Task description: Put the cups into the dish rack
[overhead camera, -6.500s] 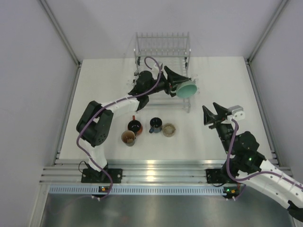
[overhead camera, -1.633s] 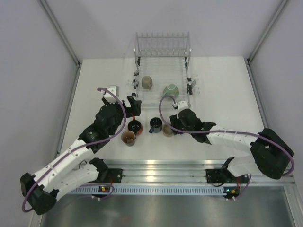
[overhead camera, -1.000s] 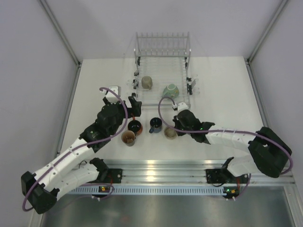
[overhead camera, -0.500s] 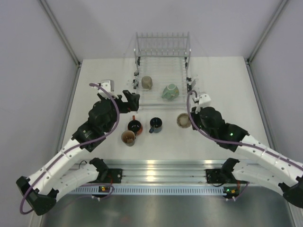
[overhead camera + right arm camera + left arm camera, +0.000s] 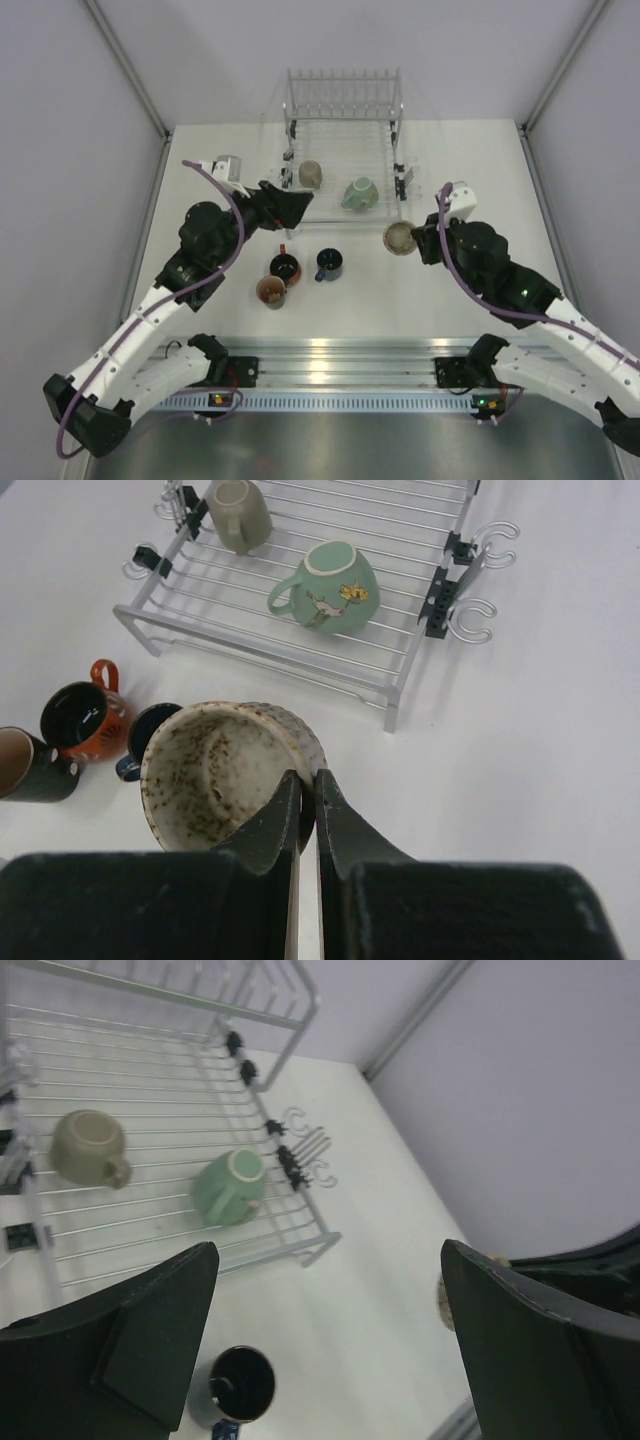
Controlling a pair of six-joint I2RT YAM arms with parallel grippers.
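Right gripper [image 5: 302,810] is clamped on the speckled mug's [image 5: 215,770] rim, holding it mouth-up above the table [image 5: 480,180], just off the rack's [image 5: 345,150] near right corner. The rack lies ahead-left, so this arm is nearer. Left gripper [image 5: 293,205] gapes empty by its left side.

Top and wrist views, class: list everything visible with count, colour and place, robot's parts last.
dish rack: one, silver wire, far middle of table
beige mug: one, beige, in rack, left
mint-green mug: one, green, in rack, right
orange mug: one, orange, on table before rack
dark blue mug: one, blue, right of the orange mug
black mug: one, black, nearest the arms
speckled mug: one, beige, gripped by its rim
left claw: one, black, open, by rack's near-left corner
right claw: one, black, shut on speckled mug
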